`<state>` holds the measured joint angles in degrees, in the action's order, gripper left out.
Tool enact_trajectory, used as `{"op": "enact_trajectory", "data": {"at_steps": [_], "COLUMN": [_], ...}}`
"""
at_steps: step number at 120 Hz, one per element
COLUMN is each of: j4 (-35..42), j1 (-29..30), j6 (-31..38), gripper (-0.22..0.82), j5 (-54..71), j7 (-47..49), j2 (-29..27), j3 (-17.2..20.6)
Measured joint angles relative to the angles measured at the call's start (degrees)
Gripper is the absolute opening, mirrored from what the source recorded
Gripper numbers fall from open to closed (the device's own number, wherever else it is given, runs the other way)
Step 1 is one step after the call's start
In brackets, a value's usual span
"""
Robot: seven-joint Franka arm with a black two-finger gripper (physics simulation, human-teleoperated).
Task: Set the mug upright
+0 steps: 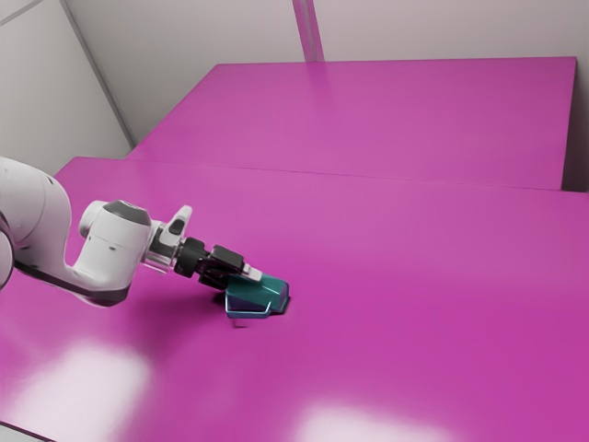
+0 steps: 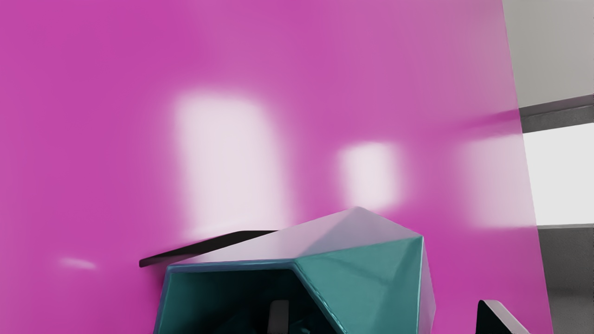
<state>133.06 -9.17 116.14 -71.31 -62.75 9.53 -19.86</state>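
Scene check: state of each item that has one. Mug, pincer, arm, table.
Mug: on its side, not upright; mouth toward the pincer.
Pincer: open; one finger inside the mug's mouth, the other outside, with a gap between it and the mug's wall.
Arm: reaching over the table, hand at the mug.
Table: glossy, showing bright reflections.

On my exterior view, a glossy pink table (image 1: 442, 267) spans the foreground, glare (image 1: 83, 391) at lower left; a second pink surface (image 1: 396, 115) lies behind. Pale walls (image 1: 193, 46) rise at top, a pink strip (image 1: 309, 28) at upper middle.
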Motion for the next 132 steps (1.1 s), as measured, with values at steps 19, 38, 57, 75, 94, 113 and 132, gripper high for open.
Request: {"op": "enact_trajectory", "data": {"at_steps": [19, 38, 57, 75, 94, 113, 132], "j4": [0.1, 0.1, 0.0, 0.0, -0.2, -0.3, -0.6], "j1": [-0.1, -0.1, -0.1, -0.2, -0.4, -0.6, -1.4], "j6": [-0.1, -0.2, -0.2, -0.2, -0.3, -0.4, -0.5], "gripper": [0.26, 0.14, 0.04, -0.05, -0.11, -0.14, -0.16], "j5": [-0.4, -0.6, -0.6, -0.8, -0.8, -1.1, -1.4], "j7": [-0.2, -0.4, -0.6, -0.6, -0.7, -0.7, -0.6], "j2": [0.1, 0.1, 0.0, -0.1, -0.5, -1.6, -3.5], "j3": [0.0, 0.0, 0.1, 0.2, 0.4, 1.1, 1.8]}}
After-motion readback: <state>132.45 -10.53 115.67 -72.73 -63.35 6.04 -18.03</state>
